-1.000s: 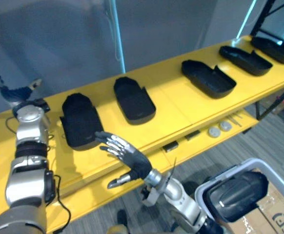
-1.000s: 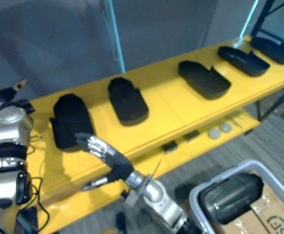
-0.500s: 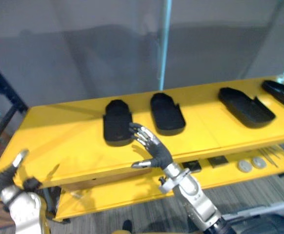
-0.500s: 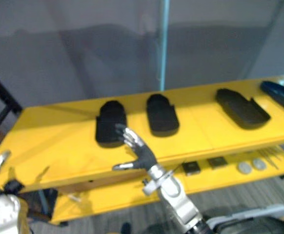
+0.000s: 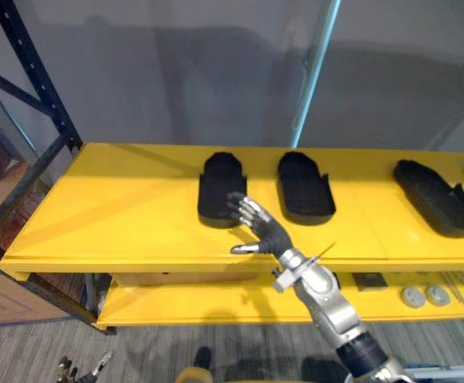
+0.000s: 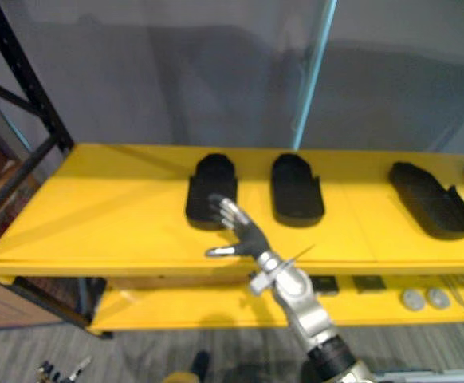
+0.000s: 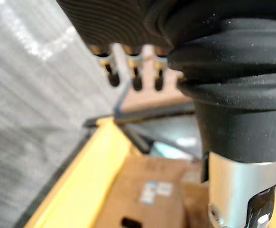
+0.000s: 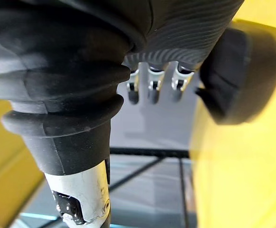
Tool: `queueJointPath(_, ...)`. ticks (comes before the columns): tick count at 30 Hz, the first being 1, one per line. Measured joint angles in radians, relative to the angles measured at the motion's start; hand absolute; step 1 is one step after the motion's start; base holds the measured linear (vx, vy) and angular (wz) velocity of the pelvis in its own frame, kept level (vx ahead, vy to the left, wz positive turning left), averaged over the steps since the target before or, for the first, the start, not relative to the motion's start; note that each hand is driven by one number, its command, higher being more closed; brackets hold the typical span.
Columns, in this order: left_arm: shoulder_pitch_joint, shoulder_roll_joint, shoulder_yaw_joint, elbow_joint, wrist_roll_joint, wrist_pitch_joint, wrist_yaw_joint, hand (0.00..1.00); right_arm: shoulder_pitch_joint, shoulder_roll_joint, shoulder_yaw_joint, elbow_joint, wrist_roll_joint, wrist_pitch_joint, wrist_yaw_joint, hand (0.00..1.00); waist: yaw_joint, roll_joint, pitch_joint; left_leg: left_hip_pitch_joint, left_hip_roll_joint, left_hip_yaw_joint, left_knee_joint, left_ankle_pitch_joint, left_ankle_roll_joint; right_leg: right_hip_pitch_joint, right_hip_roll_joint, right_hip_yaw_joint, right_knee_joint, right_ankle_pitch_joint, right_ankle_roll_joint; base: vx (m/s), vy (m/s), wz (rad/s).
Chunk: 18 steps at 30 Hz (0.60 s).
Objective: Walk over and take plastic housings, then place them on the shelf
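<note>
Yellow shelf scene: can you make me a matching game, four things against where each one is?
1. right hand
2. leftmost housing
3. round discs
4. black rack post

A. on the lower shelf, at the right
B. at the top shelf's left end
C. on the top shelf, nearest the hand
D. raised open before the top shelf's front edge

Pairs: 1-D, 2-C, 3-A, 4-B.

The view swung left along the shelf (image 5: 120, 215), bringing its black upright (image 5: 37, 76) into frame. The left hand (image 7: 136, 76) dropped from shelf height, but stayed well above the floor (image 5: 25, 355).
</note>
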Motion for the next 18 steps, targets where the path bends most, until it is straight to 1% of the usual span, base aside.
queueJointPath(1, -0.002, 0.000, -0.012, 0.012, -0.001, -0.002, -0.010, 0.00, -0.017, -0.002, 0.003, 0.015, -0.001, 0.000, 0.005, 0.00, 0.000, -0.004, 0.005, -0.004, 0.001, 0.000, 0.000, 0.001, 0.000, 0.000, 0.001, -0.005, -0.001, 0.000, 0.000, -0.01, -0.004, 0.17)
queueJointPath(3, -0.010, 0.002, -0.050, 0.042, -0.003, -0.005, -0.039, 0.00, -0.066, -0.003, 0.007, 0.052, -0.011, 0.000, 0.033, 0.00, 0.004, -0.006, 0.037, -0.008, -0.001, -0.001, 0.000, 0.003, -0.001, 0.004, 0.001, -0.013, -0.008, 0.004, 0.001, 0.02, 0.002, 0.10)
queueJointPath(6, -0.021, 0.024, -0.078, 0.079, -0.005, -0.008, -0.061, 0.00, -0.103, -0.006, 0.025, 0.063, -0.018, 0.000, 0.069, 0.00, 0.008, -0.018, 0.049, -0.017, -0.004, -0.005, 0.001, 0.009, 0.003, 0.004, 0.003, -0.015, -0.007, 0.013, 0.007, 0.07, -0.009, 0.10)
queueJointPath(7, -0.039, 0.034, -0.086, 0.099, -0.005, -0.009, -0.075, 0.00, -0.118, -0.007, 0.025, 0.068, -0.017, 0.000, 0.095, 0.00, 0.010, -0.024, 0.052, -0.021, -0.008, -0.013, 0.002, 0.012, 0.003, 0.005, 0.003, -0.020, -0.007, 0.012, 0.006, 0.07, -0.010, 0.15)
queueJointPath(10, -0.058, 0.037, -0.115, 0.108, -0.005, -0.010, -0.096, 0.00, -0.139, -0.012, 0.025, 0.080, -0.016, 0.001, 0.125, 0.00, 0.011, -0.022, 0.056, -0.022, -0.013, -0.024, 0.005, 0.012, 0.003, 0.008, -0.001, -0.023, -0.005, 0.009, 0.002, 0.04, 0.004, 0.12)
queueJointPath(11, -0.067, 0.036, -0.131, 0.108, -0.003, -0.009, -0.103, 0.00, -0.149, -0.018, 0.025, 0.080, -0.016, 0.002, 0.138, 0.00, 0.011, -0.016, 0.061, -0.022, -0.013, -0.024, 0.005, 0.012, 0.003, 0.008, -0.002, -0.025, 0.000, 0.006, 0.000, -0.01, 0.021, 0.06)
queueJointPath(12, -0.078, 0.037, -0.149, 0.108, 0.000, -0.009, -0.106, 0.00, -0.156, -0.023, 0.025, 0.080, -0.016, 0.003, 0.140, 0.00, 0.011, -0.011, 0.068, -0.022, -0.013, -0.025, 0.001, 0.012, 0.003, 0.006, -0.003, -0.025, 0.008, 0.000, 0.000, -0.03, 0.021, 0.04)
queueJointPath(15, -0.084, 0.037, -0.162, 0.110, -0.001, -0.009, -0.125, 0.00, -0.158, -0.025, 0.025, 0.080, -0.018, 0.012, 0.139, 0.00, 0.010, -0.005, 0.084, -0.019, -0.008, -0.025, 0.000, 0.010, 0.003, 0.004, -0.002, -0.024, 0.020, -0.008, -0.001, -0.05, 0.019, -0.01)
queueJointPath(18, -0.093, 0.063, -0.204, 0.145, -0.001, -0.008, -0.133, 0.00, -0.164, -0.026, 0.027, 0.098, -0.020, 0.012, 0.135, 0.00, 0.010, -0.008, 0.097, -0.022, -0.001, -0.023, 0.000, 0.010, 0.003, -0.008, -0.001, -0.020, 0.034, -0.018, -0.006, -0.07, 0.022, -0.04)
